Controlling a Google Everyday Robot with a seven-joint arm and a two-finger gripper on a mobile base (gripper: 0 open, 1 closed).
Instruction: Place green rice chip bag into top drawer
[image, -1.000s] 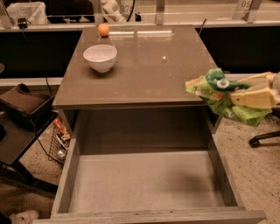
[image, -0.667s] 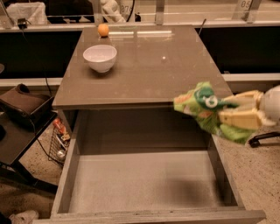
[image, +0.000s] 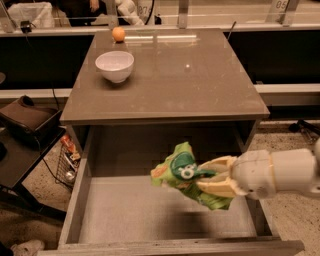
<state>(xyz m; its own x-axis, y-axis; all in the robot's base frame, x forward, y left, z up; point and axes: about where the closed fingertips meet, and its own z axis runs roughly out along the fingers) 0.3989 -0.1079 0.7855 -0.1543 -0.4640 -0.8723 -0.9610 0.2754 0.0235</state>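
Note:
The green rice chip bag (image: 186, 176) is crumpled bright green with a dark oval logo and orange patches. My gripper (image: 212, 181) comes in from the right on a white arm and is shut on the bag, its cream fingers (image: 216, 188) clamped on the bag's right side. The bag hangs above the open top drawer (image: 125, 210), over its right half, clear of the pale-grey bottom. The drawer is pulled out toward the camera below the tabletop.
A white bowl (image: 114, 66) and a small orange ball (image: 118, 34) sit on the brown tabletop (image: 200, 85) at the back left. A dark chair (image: 25, 125) and a wire basket (image: 67, 160) stand left of the drawer.
My gripper has carried the bag left and down, from beside the table's right edge to above the open drawer's right half.

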